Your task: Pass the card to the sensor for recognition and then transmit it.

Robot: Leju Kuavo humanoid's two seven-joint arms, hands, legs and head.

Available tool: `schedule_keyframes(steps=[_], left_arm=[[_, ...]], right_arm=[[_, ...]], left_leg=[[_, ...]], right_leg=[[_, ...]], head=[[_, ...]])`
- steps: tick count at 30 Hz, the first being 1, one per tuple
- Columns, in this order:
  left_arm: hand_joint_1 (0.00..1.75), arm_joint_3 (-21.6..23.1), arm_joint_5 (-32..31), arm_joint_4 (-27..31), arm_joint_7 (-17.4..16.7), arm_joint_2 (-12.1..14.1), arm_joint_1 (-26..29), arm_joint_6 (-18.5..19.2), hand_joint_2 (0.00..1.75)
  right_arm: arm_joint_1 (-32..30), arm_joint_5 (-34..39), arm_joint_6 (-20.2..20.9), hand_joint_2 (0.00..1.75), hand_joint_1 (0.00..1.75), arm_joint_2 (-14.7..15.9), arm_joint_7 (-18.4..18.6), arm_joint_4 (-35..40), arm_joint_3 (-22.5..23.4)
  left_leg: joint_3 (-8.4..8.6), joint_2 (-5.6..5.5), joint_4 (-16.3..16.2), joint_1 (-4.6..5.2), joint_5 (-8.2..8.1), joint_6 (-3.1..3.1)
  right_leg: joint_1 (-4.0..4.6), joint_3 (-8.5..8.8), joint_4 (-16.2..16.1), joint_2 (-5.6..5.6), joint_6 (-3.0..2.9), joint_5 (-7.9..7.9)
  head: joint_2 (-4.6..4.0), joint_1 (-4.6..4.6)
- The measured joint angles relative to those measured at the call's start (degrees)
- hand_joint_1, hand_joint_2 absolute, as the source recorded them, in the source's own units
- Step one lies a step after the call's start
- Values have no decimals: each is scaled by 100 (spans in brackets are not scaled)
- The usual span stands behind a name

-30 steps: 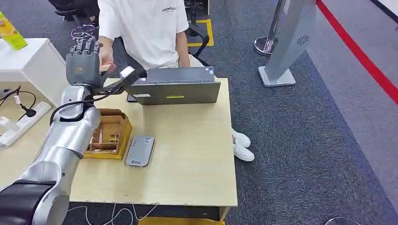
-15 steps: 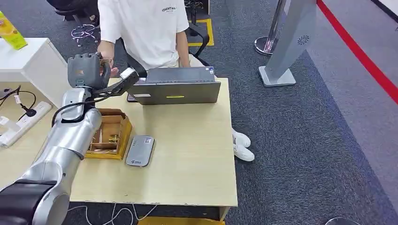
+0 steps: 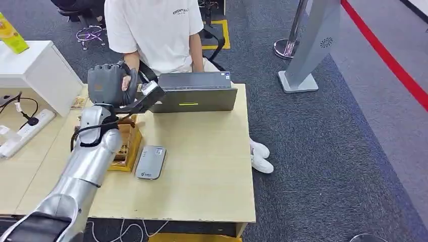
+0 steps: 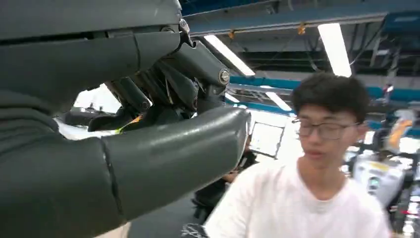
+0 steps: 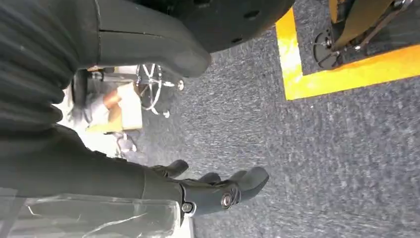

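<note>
The left arm reaches up over the table [image 3: 202,166] toward the person [image 3: 151,30], whose hand meets the left hand [image 3: 108,84]. Its fingers [image 4: 148,99] are curled in; whether the card is inside, I cannot tell. The right hand [image 5: 218,191] hangs over the floor, fingers loosely apart, holding nothing.

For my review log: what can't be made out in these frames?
- Card: the left hand is curled; its back in the head view and its thumb in the left wrist view hide any card.
- Person's hand: mostly behind that hand.
- Wooden box contents: partly covered by the left arm.
- Right hand: hanging over carpet; fingers apart, holding nothing visible.
</note>
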State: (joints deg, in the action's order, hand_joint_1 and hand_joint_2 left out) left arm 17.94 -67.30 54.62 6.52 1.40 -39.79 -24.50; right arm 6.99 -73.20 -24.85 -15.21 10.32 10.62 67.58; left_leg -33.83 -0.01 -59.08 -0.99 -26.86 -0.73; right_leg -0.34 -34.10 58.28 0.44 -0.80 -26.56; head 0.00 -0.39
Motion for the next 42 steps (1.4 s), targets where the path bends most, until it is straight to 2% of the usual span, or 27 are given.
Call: schedule_keyframes(steps=[4,7,12,13,16,18,20,22,26,33,37,42], left_arm=[[175,447,64,1328,-94,81,577,110,0],[175,632,68,1905,-103,135,791,125,0],[175,825,83,2466,-62,249,976,81,0],[0,868,88,2577,-46,277,1017,75,175],[0,908,109,2748,-145,369,1090,125,175],[0,917,98,2721,-359,444,1058,136,175],[0,910,70,2406,-576,498,869,75,175],[0,825,64,1751,-770,533,546,29,175],[0,606,90,616,-752,566,20,-194,175],[0,488,-11,-431,-901,581,-344,-295,175],[0,416,-35,-797,-855,575,-414,-474,175],[0,412,-74,-1036,-866,557,-496,-483,175]], right_arm=[[-1,75,-77,175,0,0,7,0,48],[0,83,-83,175,0,0,6,2,89],[-1,107,-99,175,0,0,18,0,114],[-1,116,-99,175,0,0,28,0,116],[-1,114,-79,175,0,0,28,0,116],[-1,92,-35,175,0,0,24,0,116],[0,57,39,175,0,2,20,2,114],[1,24,91,175,0,2,11,2,107],[-3,-4,127,175,0,9,-2,2,100],[-4,-15,155,175,0,13,0,2,100],[-5,-22,207,175,0,20,24,2,100],[-5,-28,218,175,0,24,0,2,100]], left_leg=[[-6,-1,0,0,-3,1],[-5,0,0,0,-2,1],[-4,0,0,-1,2,1],[-4,-1,0,-1,2,1],[-3,0,0,-1,2,1],[-3,0,0,-1,2,1],[-4,-3,0,-1,4,0],[-4,-7,0,-1,10,-5],[-1,7,0,-1,15,-13],[-5,4,0,-1,16,-14],[-6,3,0,-1,16,-14],[-6,3,0,-1,16,-14]], right_leg=[[0,-5,-1,0,4,-3],[0,-5,0,0,4,-3],[0,-4,2,-3,4,-3],[0,-4,3,-4,4,-2],[0,-5,3,-3,4,-2],[0,-6,3,-2,4,-2],[0,-5,3,-8,4,-2],[1,-5,7,-10,2,0],[1,-11,12,8,-10,12],[1,-15,13,7,-10,12],[1,-18,13,5,-10,11],[1,-18,13,6,-10,11]], head=[[0,2],[-2,0],[-2,0],[-2,2],[-2,2],[0,0],[-2,2],[-2,2],[0,-4],[-2,-4],[-2,-4],[-2,-4]])
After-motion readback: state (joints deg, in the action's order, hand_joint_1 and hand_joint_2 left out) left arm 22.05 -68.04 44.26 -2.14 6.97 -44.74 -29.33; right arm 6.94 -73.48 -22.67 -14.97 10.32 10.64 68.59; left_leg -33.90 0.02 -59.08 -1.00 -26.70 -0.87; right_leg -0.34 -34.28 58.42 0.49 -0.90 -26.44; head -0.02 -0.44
